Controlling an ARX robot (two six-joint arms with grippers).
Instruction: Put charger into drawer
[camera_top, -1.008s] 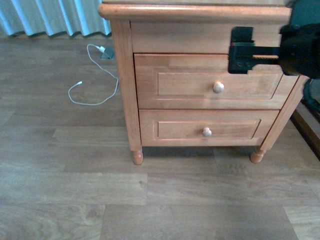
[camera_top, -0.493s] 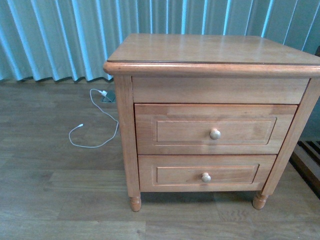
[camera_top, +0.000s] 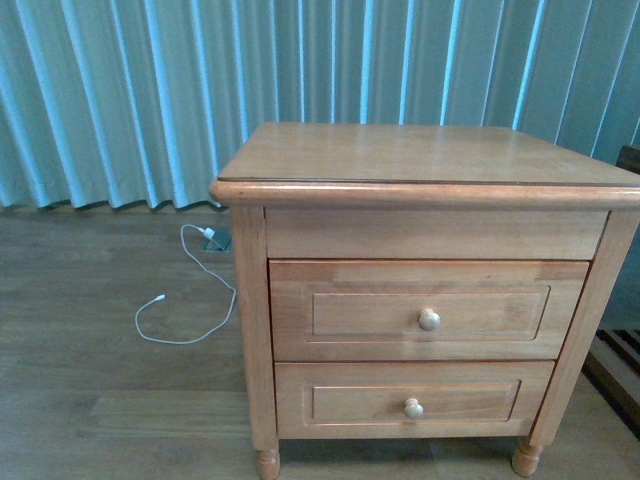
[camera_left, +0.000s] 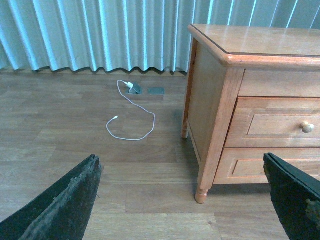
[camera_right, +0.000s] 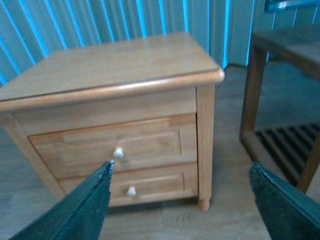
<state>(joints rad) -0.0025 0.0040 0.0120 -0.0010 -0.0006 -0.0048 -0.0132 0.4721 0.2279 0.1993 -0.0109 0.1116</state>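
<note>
The wooden nightstand (camera_top: 420, 160) stands on the floor with both drawers closed. The upper drawer (camera_top: 420, 310) has a recessed panel and a round pale knob (camera_top: 429, 319). It also shows in the left wrist view (camera_left: 280, 122) and the right wrist view (camera_right: 115, 145). The charger is at the floor plate left of the nightstand. My left gripper (camera_left: 180, 165) is open and empty, over the floor to the left of the nightstand. My right gripper (camera_right: 181, 167) is open and empty, in front of the nightstand's right side. Neither arm shows in the front view.
A thin white cable (camera_top: 185, 300) lies looped on the floor left of the nightstand, plugged in near a floor plate (camera_left: 156, 91). The shorter lower drawer (camera_top: 412, 405) is closed. Curtains (camera_top: 120, 90) hang behind. Dark slatted furniture (camera_right: 285, 140) stands to the right.
The front view has tilted upward and now shows the nightstand top and curtains. The right gripper, in front of the upper drawer one second ago, has left that view.
</note>
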